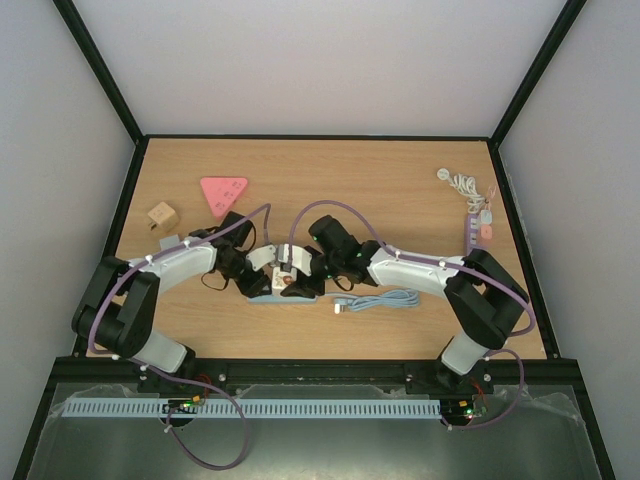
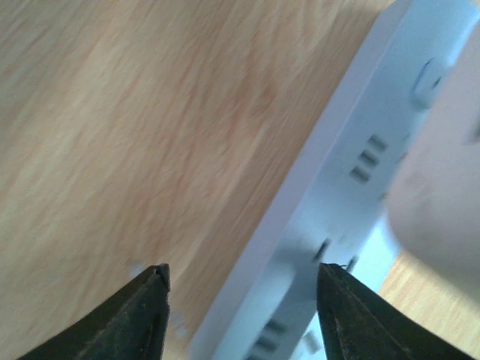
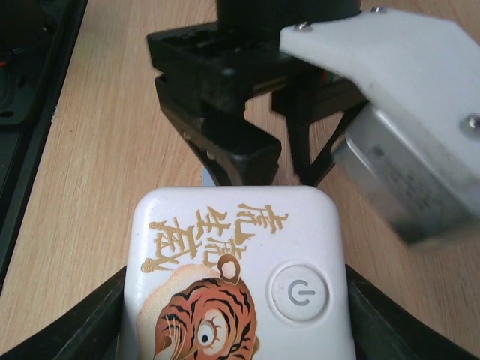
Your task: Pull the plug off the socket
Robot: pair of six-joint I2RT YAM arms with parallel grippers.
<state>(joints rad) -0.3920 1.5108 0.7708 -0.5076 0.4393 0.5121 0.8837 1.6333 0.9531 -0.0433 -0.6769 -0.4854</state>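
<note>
Plug (image 3: 236, 255), a white tiger-print block, sits in socket strip (image 2: 330, 195), mid worktop (image 1: 330, 190), nearer side. R hand (image 3: 240, 319) clamped on plug's sides. L hand (image 2: 240, 300) part open, straddling strip, no grip. Plug prob. rigid, slick, tight fit; hold flat sides, pull straight.

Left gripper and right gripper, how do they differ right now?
The right gripper is closed on the tiger-print plug, a finger against each side; the left gripper holds nothing, jaws apart. The left gripper hangs over the power strip at its edge, one finger above bare table; the right gripper sits on the plug. Both work at the power strip, mid-table.
</note>
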